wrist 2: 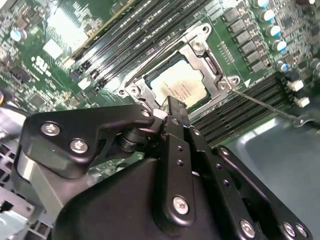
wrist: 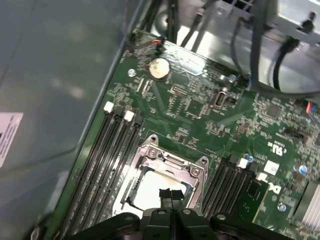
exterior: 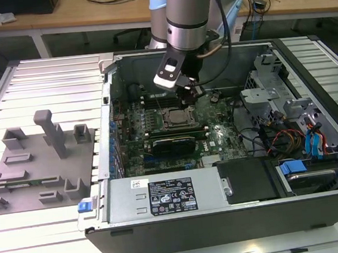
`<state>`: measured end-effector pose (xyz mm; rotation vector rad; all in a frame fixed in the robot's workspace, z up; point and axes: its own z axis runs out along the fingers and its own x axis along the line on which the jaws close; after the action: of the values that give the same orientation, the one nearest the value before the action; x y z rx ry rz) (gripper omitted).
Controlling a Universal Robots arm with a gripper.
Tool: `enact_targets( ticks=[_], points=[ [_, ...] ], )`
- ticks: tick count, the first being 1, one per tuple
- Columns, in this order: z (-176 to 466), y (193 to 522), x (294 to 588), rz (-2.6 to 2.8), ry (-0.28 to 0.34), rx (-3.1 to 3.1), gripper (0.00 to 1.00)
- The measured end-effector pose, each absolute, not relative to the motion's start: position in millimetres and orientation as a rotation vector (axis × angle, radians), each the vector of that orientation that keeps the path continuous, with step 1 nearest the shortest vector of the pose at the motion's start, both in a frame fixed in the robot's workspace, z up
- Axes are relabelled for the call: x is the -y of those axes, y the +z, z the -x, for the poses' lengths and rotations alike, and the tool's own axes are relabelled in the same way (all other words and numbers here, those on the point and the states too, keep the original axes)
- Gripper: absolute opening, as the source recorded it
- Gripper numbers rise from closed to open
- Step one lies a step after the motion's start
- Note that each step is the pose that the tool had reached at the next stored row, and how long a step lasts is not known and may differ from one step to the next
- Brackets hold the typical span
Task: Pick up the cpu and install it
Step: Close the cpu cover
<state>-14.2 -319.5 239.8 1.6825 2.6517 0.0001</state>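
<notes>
My black tool (wrist: 170,194) is shut, with nothing in it, just above the small flat square silvery cpu (wrist 2: 177,88). The cpu lies in the metal socket frame (wrist: 170,162) on the green board (wrist: 200,107). I think it is light, stiff and easy to hurt, so hold its thin edges.

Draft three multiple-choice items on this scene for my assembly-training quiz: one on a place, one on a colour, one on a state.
1. Where is the cpu? A in the motherboard socket; B on the grey fixture; C on the power supply.
2. The cpu's top is: A blue; B pale silvery; C red.
3. The gripper is: A wide open; B shut; C clamped on a cable.
Key: A, the chip lies inside the socket's metal frame; B, its top shows pale in both wrist views; B, the fingertips meet just above it.
</notes>
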Motion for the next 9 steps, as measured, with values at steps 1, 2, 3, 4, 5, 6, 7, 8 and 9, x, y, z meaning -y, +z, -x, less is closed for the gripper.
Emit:
enact_targets(
  ticks=[1, 2, 3, 4, 5, 6, 7, 8, 9],
  points=[
    [14.2, 239.8, 319.5, -1.634, 0.0, -2.682, 0.11],
    [14.2, 239.8, 319.5, -1.587, 0.0, -2.71, 0.11],
    [14.2, 239.7, 319.5, -1.561, 0.0, -2.725, 0.11],
    [14.2, 239.8, 319.5, -1.539, 0.0, -2.738, 0.11],
    [14.2, 239.7, 319.5, -1.516, 0.0, -2.75, 0.11],
    [14.2, 239.8, 319.5, -1.492, 0.0, -2.763, 0.11],
    [14.2, 239.7, 319.5, -1.471, 0.0, -2.774, 0.11],
    [14.2, 239.7, 319.5, -1.449, 0.0, -2.786, 0.11],
    [14.2, 239.7, 319.5, -1.408, 0.0, -2.807, 0.11]
  ],
)
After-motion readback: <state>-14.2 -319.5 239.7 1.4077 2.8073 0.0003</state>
